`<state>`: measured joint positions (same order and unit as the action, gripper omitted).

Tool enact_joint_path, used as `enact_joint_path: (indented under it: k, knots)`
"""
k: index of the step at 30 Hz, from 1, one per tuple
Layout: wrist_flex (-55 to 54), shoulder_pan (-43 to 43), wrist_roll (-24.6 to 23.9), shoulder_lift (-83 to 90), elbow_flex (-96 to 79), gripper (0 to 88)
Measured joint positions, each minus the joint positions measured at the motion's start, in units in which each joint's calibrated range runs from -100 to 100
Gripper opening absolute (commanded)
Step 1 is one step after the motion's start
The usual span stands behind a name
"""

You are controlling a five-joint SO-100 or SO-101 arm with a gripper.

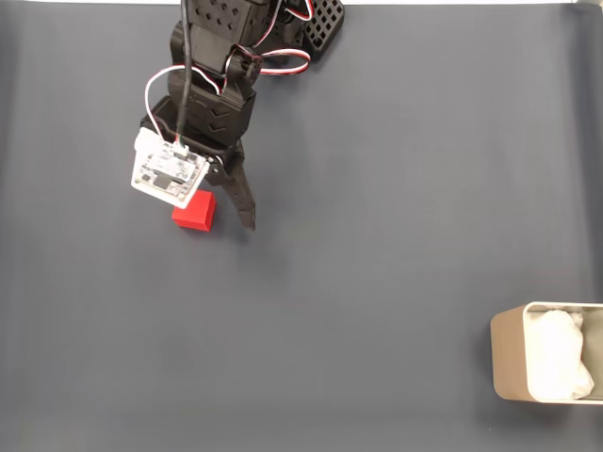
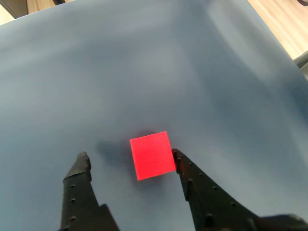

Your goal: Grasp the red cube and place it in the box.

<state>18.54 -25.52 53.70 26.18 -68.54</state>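
The gripper point(image 2: 130, 161) stands spread wide around the red cube point(image 2: 152, 155) — one finger at its edge, evidently lining up a pinch — with the box point(image 1: 509, 363) well apart from the cube.

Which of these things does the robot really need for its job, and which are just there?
Part of the job:
- small bright red cube, lying between the open fingers of the black two-finger hand
- beige rounded box with white padding, far off at the fixed view's lower right edge

Just there:
- dark grey table mat
- white circuit board on the arm
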Motion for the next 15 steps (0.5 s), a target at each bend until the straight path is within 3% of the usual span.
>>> enact_joint_path:
  k: [15]
  knots:
    - [0.00, 0.59, -0.24, 0.00, 0.00, 38.9]
